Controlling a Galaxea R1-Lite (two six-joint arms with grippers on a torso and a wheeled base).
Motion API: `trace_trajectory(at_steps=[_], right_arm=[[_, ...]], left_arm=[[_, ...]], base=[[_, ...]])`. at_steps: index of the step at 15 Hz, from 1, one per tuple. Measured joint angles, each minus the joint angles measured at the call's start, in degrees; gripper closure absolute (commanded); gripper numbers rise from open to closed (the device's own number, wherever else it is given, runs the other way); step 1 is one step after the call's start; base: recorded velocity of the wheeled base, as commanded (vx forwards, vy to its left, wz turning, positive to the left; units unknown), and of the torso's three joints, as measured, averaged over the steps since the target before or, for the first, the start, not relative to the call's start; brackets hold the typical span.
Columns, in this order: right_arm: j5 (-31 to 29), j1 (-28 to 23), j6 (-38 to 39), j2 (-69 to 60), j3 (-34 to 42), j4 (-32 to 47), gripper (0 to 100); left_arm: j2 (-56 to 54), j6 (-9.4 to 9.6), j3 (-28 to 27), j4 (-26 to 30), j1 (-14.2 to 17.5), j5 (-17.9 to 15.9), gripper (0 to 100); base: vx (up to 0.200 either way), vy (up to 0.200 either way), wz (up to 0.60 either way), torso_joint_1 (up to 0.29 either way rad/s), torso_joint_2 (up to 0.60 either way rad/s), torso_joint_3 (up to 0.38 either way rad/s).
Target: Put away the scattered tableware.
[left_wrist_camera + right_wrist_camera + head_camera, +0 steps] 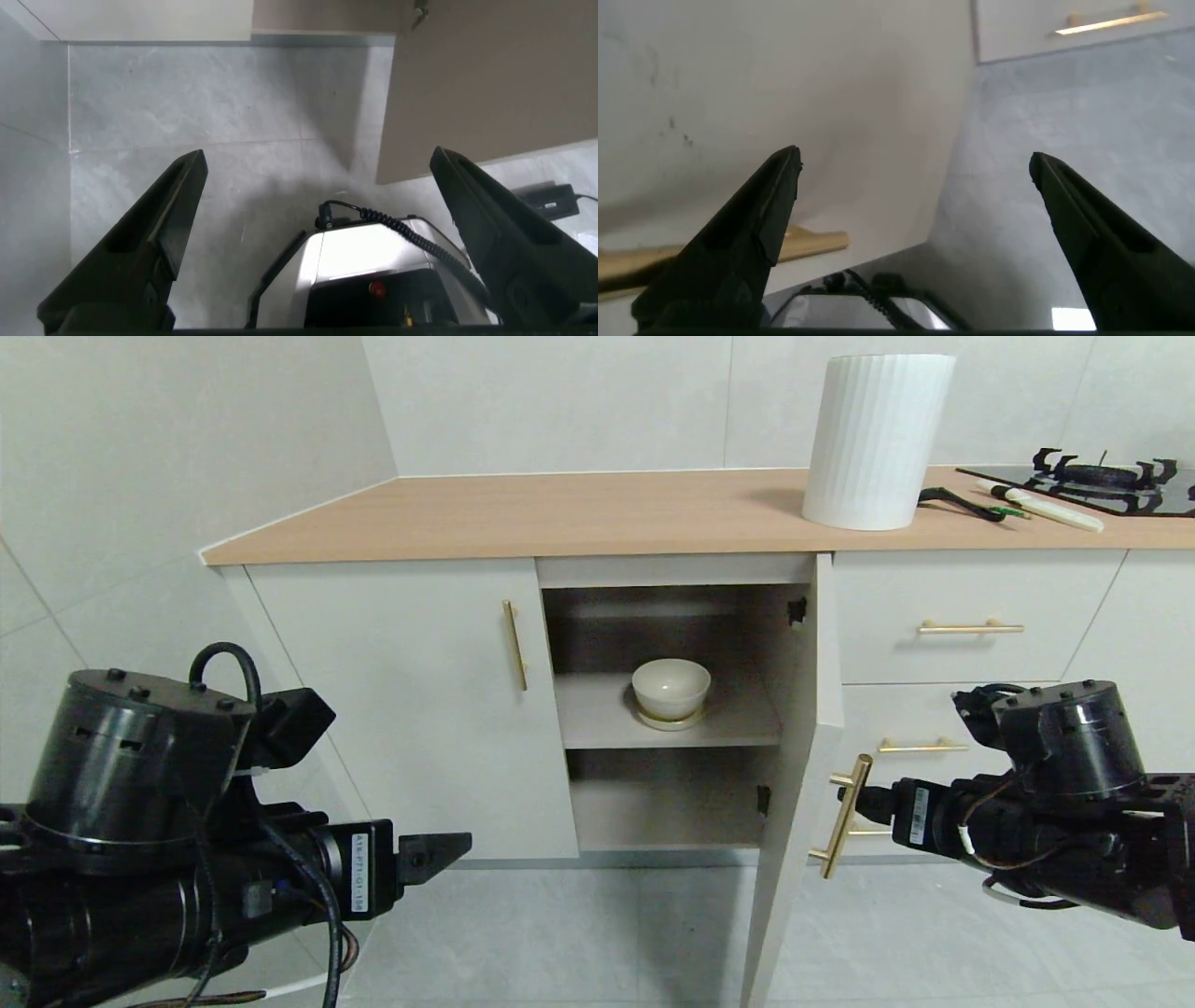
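A cream bowl sits on a small plate on the middle shelf of the open cabinet. The cabinet's door swings out toward me, its gold handle facing right. My right gripper is low, just right of that handle; in the right wrist view the gripper is open and empty, with the door face and handle close by. My left gripper hangs low, left of the opening, and is open over the floor.
On the wooden counter stand a tall white ribbed container, a white-handled utensil and a black-handled one, beside a stove. Drawers with gold handles are on the right. The closed left door flanks the opening.
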Motion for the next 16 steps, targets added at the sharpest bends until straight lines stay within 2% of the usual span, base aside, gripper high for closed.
trace_trajectory(at_steps=[4,9,16], right_arm=[[3.5,0.1,-4.3,4.8,-5.4,-1.3,0],[11.6,0.7,-7.7,9.9,-11.8,-1.4,0],[12.0,1.5,-10.2,18.7,-22.2,-1.7,0]], left_arm=[[-0.3,0.0,0.0,-0.1,0.0,0.1,0],[-0.3,0.0,-0.2,-0.2,0.0,0.1,0],[-0.5,0.0,-0.4,-0.2,-0.3,0.9,0]], base=[[0.0,0.0,0.0,0.0,0.0,0.0],[0.0,0.0,0.0,0.0,0.0,0.0],[0.0,0.0,0.0,0.0,0.0,0.0]])
